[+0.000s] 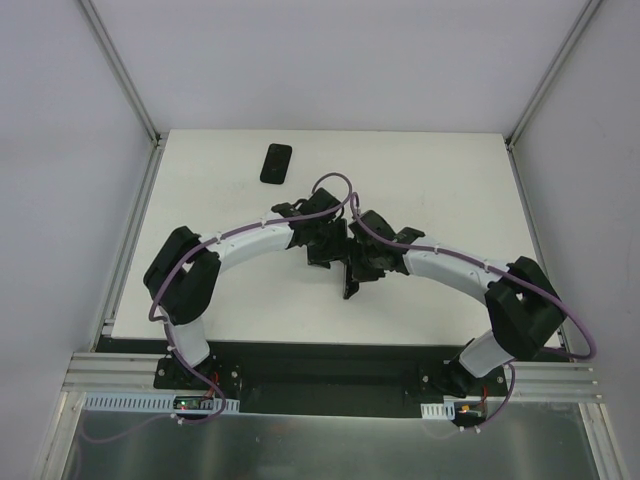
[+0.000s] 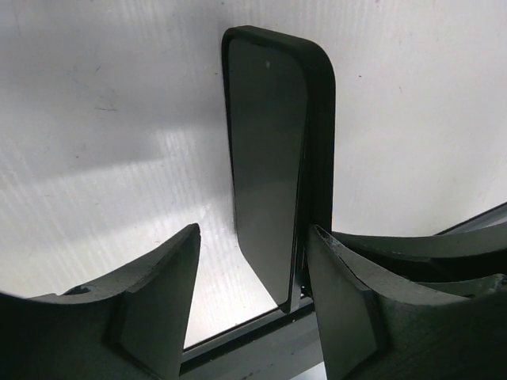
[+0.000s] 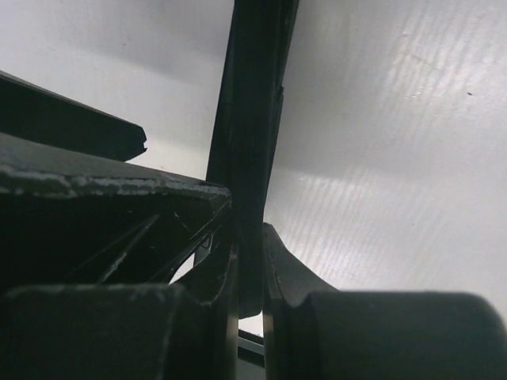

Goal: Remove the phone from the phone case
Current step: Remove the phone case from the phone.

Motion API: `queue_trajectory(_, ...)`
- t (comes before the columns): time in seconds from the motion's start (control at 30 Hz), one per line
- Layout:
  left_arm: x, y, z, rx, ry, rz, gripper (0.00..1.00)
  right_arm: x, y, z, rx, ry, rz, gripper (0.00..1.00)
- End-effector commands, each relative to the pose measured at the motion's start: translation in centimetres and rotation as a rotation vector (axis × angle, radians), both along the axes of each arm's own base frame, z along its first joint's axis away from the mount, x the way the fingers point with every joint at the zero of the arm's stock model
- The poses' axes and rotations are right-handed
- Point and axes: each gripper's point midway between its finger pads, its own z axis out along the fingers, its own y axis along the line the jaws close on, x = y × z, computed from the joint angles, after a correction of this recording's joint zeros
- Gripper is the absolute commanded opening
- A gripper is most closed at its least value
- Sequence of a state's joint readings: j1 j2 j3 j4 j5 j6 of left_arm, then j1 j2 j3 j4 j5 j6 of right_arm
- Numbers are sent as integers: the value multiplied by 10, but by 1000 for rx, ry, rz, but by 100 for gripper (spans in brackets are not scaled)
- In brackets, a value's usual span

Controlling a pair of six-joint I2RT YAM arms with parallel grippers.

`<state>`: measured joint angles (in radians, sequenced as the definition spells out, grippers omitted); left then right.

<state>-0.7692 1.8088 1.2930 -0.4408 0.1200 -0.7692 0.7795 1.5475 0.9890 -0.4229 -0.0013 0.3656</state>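
The black phone [image 2: 265, 158] stands on edge above the table, its lower corner lifted out of the black phone case [image 2: 321, 134] behind it. My right gripper [image 3: 249, 265] is shut on the thin edge of the case [image 3: 249, 119] and holds it up. My left gripper [image 2: 253, 237] is open, with its fingers [image 2: 341, 301] on either side of the phone; the right finger is close against the case edge. In the top view both grippers, left [image 1: 325, 248] and right [image 1: 358, 262], meet at mid-table over the dark phone and case [image 1: 350, 285].
A second black phone-shaped slab [image 1: 276, 163] lies flat at the back left of the white table [image 1: 450, 190]. Grey walls and aluminium rails [image 1: 130, 250] bound the table. A dark frame runs along the near edge [image 2: 238, 348].
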Motion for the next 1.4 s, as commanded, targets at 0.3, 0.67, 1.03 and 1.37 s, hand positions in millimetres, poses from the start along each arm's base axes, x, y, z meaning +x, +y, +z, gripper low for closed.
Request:
queue_trajectory(0.3, -33, 57, -44, 219, 78, 0, 53, 9, 59, 23, 249, -26, 63, 1)
queue_trajectory(0.67, -45, 40, -54, 164, 103, -88, 41, 10, 43, 22, 227, -44, 6, 1)
queue_trajectory(1.03, -52, 55, -88, 286, 117, -58, 25, 11, 27, 28, 218, -68, -17, 1)
queue_trajectory(1.37, -47, 102, -79, 496, 43, -51, 25, 17, 19, 41, 224, -97, -32, 1)
